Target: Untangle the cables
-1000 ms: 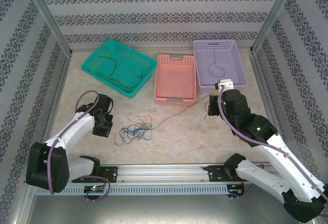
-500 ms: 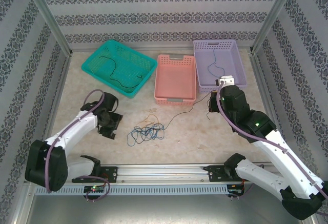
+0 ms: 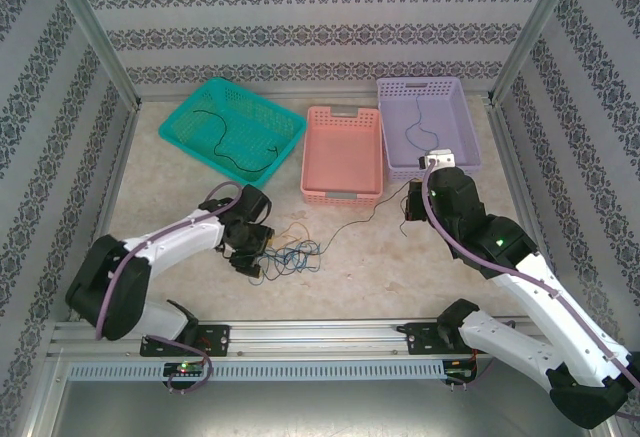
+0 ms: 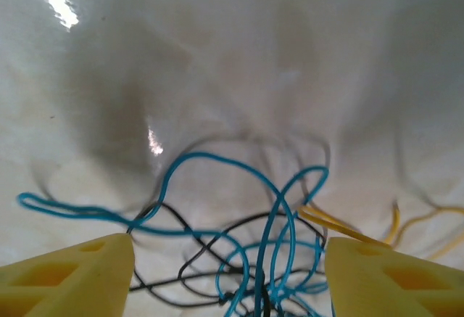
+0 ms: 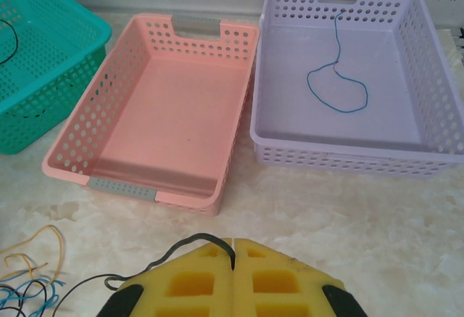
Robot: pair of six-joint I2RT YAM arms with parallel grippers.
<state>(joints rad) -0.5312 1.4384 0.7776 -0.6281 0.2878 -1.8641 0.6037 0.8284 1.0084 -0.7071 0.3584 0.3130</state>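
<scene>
Patterned walls close in the table on the left, top and right of the overhead frame, and a metal rail runs along the bottom. The widest bare patch lies in the lower middle, between the rail and the baskets, with another strip at the far left. There are three baskets in a row across the upper half: a teal basket at upper left, a pink basket in the centre and a lilac basket at upper right. A loose black cable lies in the teal one and a single blue cable curls in the lilac one. The tangle sits on the table just left of centre, a small knot of thin blue, black and yellow strands whose number I cannot tell. The left gripper is down at the knot's left edge, its yellow fingers apart with the strands between them. The right gripper, one of two, hangs in front of the lilac basket. Its fingers are pressed together, pinching a black strand that trails back left to the knot.
</scene>
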